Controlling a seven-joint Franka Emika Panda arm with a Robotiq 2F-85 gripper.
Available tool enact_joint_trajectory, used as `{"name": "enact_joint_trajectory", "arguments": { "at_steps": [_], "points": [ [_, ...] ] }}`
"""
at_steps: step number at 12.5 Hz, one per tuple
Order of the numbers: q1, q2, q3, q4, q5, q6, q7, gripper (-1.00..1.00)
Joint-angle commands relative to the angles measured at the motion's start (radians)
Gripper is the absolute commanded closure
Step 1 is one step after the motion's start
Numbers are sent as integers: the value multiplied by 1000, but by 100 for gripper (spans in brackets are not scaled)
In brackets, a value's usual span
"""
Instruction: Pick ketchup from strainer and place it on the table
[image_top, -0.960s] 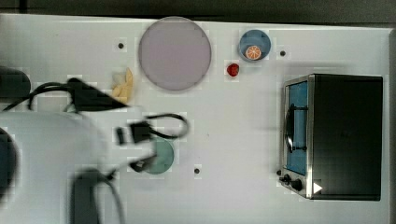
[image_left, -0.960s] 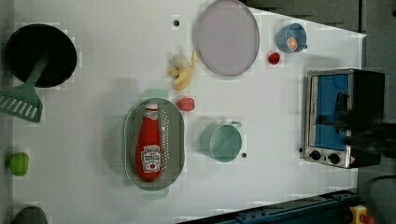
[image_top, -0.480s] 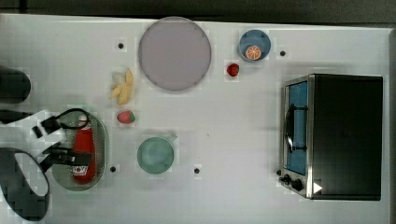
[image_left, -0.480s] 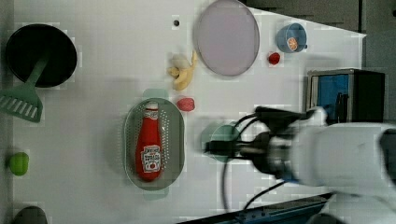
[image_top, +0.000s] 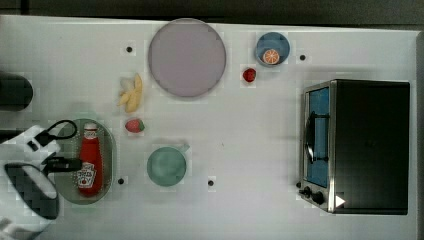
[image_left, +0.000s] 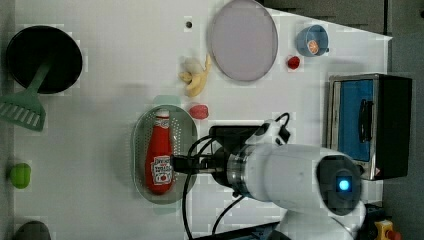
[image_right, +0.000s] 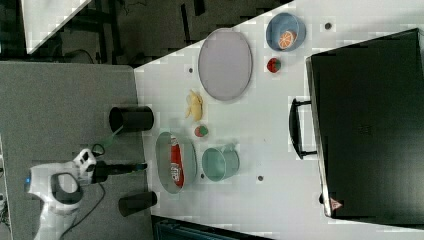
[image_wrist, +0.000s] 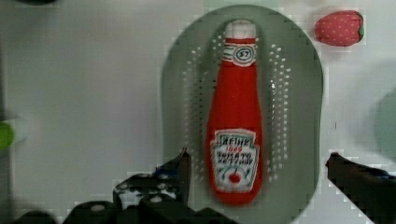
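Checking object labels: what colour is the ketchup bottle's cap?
White, on the red ketchup bottle; clearest in the wrist view.

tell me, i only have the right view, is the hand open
Observer: Yes. In the wrist view the hand is wide open, a finger on either side of the ketchup.
Operator: is it touching the bottle
Observer: Not in the wrist view; there is a gap on both sides at the label end.
Operator: which way does the cap point
Observer: In the top view the cap points up the picture, with a strawberry just outside the strainer.
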Motion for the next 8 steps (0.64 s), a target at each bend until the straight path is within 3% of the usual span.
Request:
{"name": "enact_joint_trajectory", "arguments": {
  "at_steps": [1, 8],
  "points": [
    [-13, 64, -13, -83, -56, 155, 110, -100],
    [2, 294, -20, -114, -139, 392, 219, -100]
  ]
}}
